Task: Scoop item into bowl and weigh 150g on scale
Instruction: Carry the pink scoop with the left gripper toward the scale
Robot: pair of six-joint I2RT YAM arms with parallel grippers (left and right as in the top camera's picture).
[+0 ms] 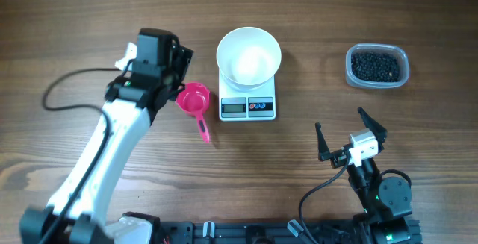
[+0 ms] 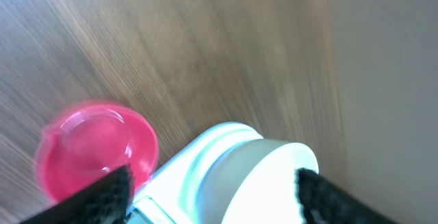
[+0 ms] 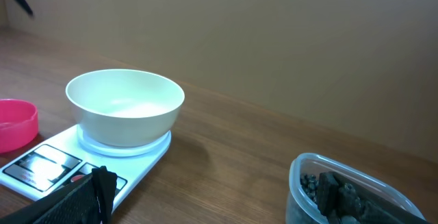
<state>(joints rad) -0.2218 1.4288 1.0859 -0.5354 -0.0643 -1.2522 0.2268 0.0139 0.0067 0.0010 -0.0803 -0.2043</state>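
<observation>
Bench stock, listed from the robot's side outward; every position is taken from the scale.

1. Right gripper (image 1: 339,118). Nearer than the scale and well off to its right. Jaws spread fully with nothing between them. Judged parked, clear of the working arm.

2. Pink scoop (image 1: 196,100). Lies on the table (image 1: 75,20) just left of the scale, cup opening upward, handle pointing back toward the robot. Empty and not held. Probably laid this way so the handle can be taken from the near side.

3. Scale (image 1: 247,107). The landmark. Display and buttons face the robot; the reading is too small to make out.

4. Left gripper (image 2: 213,193). Above the table left of the scale, just beyond the scoop. Fingers stand wide apart and hold nothing. From its own camera the scoop's cup shows below, by one finger.

5. Bowl (image 1: 249,59). Sits centred on the scale's platform, behind the display. Its inside is plain white, with no beans in it. Placed there so that whatever goes in is weighed at once.

6. Beans (image 1: 376,66). A dark loose heap in a clear tub (image 1: 349,66), well to the right of the scale and about level with the bowl. None has reached the bowl, so the weighing looks not yet begun. The next move would be to take the scoop by its handle and carry it across to the tub.
</observation>
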